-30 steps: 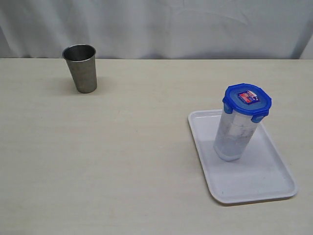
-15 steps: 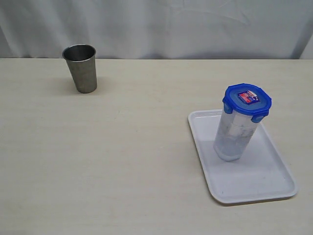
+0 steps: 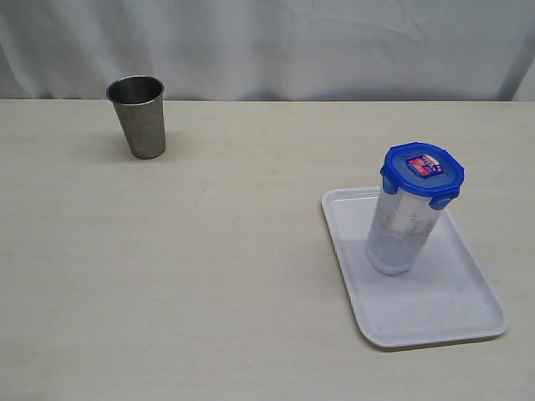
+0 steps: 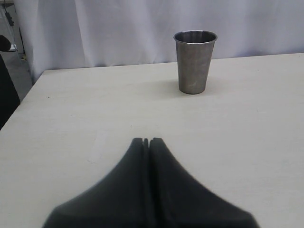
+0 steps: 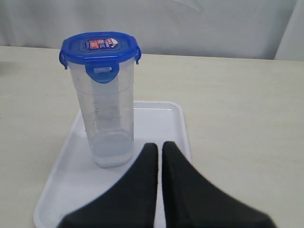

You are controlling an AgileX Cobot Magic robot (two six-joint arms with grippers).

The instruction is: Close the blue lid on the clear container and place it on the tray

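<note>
The clear container (image 3: pixel 399 229) stands upright on the white tray (image 3: pixel 435 309), at the right of the table. The blue lid (image 3: pixel 422 173) sits on its rim with the flaps folded down; the sticker faces up. In the right wrist view the clear container (image 5: pixel 108 118), the blue lid (image 5: pixel 99 47) and the tray (image 5: pixel 161 116) lie just beyond my right gripper (image 5: pixel 160 146), which is shut on nothing and stands apart from the container. My left gripper (image 4: pixel 147 141) is shut and empty above bare table. Neither arm shows in the exterior view.
A steel cup (image 3: pixel 139 117) stands upright at the back left, seen ahead of the left gripper as the steel cup (image 4: pixel 194 61). A white curtain (image 3: pixel 267 46) hangs behind the table's far edge. The table's left edge (image 4: pixel 23 99) shows in the left wrist view.
</note>
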